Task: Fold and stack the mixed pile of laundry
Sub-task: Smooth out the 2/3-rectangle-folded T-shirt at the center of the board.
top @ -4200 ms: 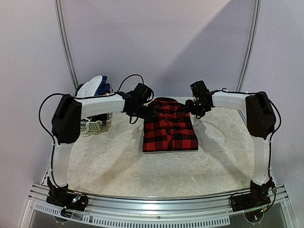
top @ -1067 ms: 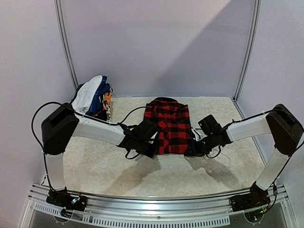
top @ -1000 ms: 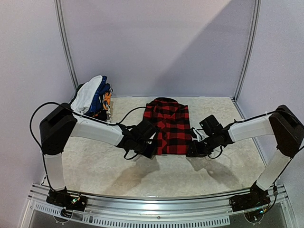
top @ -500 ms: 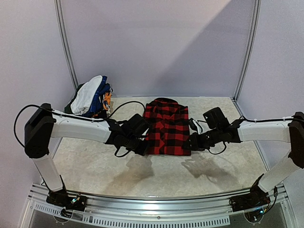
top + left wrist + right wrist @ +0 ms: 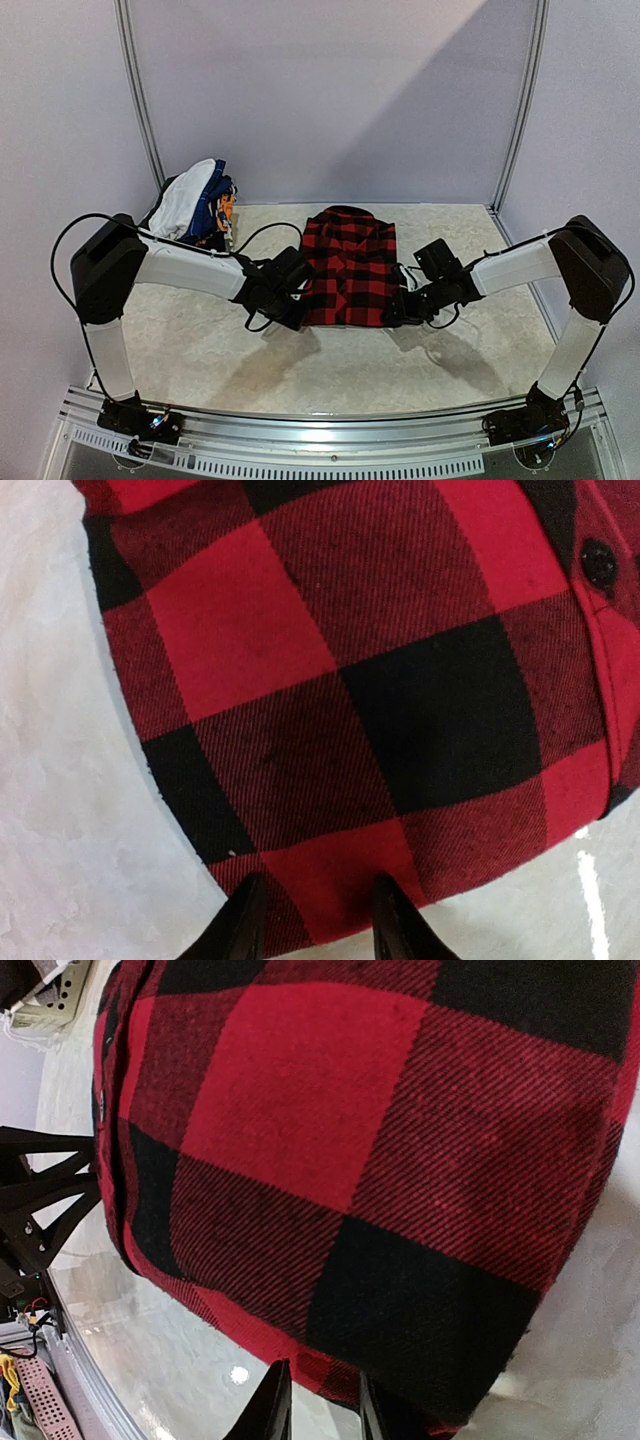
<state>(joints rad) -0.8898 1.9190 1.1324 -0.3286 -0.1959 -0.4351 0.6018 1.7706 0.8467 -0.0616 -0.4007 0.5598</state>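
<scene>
Both your arms are reaching low to the red-and-black plaid flannel shirt's [image 5: 350, 265] near corners; left gripper [image 5: 318, 920] is closing at the hem, and you cannot tell the right gripper's [image 5: 318, 1400] hold.

I've free passage over bare table [image 5: 330, 365] at lower centre; mid-frame the plaid shirt [image 5: 350, 262] (folded flat) blocks, laundry heap [image 5: 195, 205] upper left.

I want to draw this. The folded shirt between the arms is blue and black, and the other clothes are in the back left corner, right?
Not blue: the shirt is red and black, as the top view shows. It lies folded between the left arm and the right arm, with the other clothes in the back left corner.
</scene>
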